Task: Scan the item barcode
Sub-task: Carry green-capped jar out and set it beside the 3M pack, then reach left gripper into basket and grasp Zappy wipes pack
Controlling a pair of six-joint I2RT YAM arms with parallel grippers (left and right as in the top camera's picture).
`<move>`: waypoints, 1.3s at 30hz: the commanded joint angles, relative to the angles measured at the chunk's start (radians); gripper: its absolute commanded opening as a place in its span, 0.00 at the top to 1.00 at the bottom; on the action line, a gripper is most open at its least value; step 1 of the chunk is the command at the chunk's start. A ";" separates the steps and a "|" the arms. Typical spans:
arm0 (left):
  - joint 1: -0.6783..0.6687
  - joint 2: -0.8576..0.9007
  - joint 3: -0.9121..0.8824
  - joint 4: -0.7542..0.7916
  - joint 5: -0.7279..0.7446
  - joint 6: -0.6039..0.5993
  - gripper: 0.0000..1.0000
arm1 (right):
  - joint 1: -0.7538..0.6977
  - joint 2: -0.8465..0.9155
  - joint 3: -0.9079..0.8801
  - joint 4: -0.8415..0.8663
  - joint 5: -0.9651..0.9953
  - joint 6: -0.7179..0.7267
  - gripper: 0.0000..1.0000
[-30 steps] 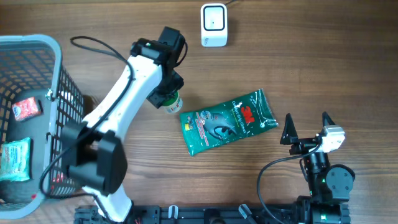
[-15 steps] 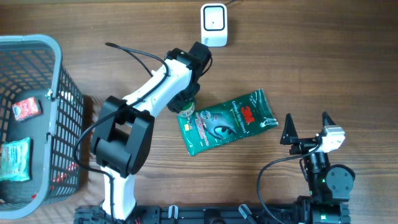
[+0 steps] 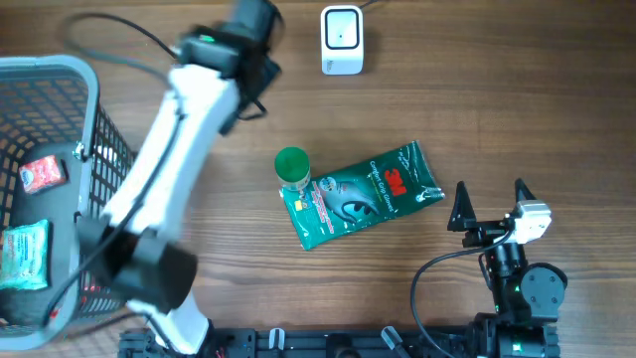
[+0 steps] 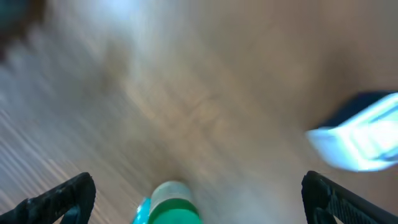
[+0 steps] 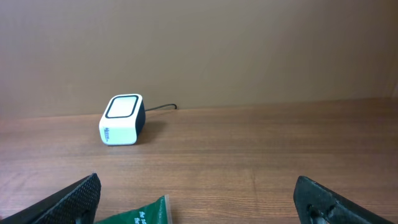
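Note:
A small bottle with a green cap stands upright on the table, touching the left end of a flat green packet. The white barcode scanner sits at the back of the table. My left gripper is blurred with motion, up and left of the bottle and apart from it. In the left wrist view the left gripper is open, with the bottle low between its wide fingers and untouched. My right gripper rests open at the front right. The right gripper faces the scanner over the packet's corner.
A grey wire basket stands at the left edge with a red packet and a teal packet inside. The scanner's cable runs off the back edge. The left arm stretches diagonally from the front left toward the back.
The left gripper opened and let go of the bottle, which now stands by the packet's left end. The left arm swung up and left, away from it. The right arm has not moved.

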 commanded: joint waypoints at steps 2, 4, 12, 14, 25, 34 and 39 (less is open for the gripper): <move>0.114 -0.231 0.164 -0.071 -0.146 0.079 0.00 | 0.002 -0.006 -0.001 0.003 0.011 -0.005 0.00; 0.201 -0.305 0.164 -0.095 -0.147 0.068 0.00 | 0.002 -0.006 -0.001 0.002 0.011 -0.006 0.00; 0.678 -0.354 0.117 -0.352 -0.141 -0.090 0.00 | 0.002 -0.006 -0.001 0.003 0.011 -0.006 0.00; 0.765 -0.353 0.067 -0.346 -0.141 -0.090 0.00 | 0.002 -0.006 -0.001 0.003 0.011 -0.006 0.00; 1.050 -0.344 -0.546 0.069 -0.104 -0.082 0.00 | 0.002 -0.006 -0.001 0.003 0.011 -0.006 0.00; 1.062 -0.100 -0.664 0.331 -0.125 0.330 0.00 | 0.002 -0.006 -0.001 0.003 0.011 -0.006 0.00; 1.062 0.064 -0.664 0.354 -0.175 0.401 0.00 | 0.002 -0.006 -0.001 0.003 0.011 -0.006 0.00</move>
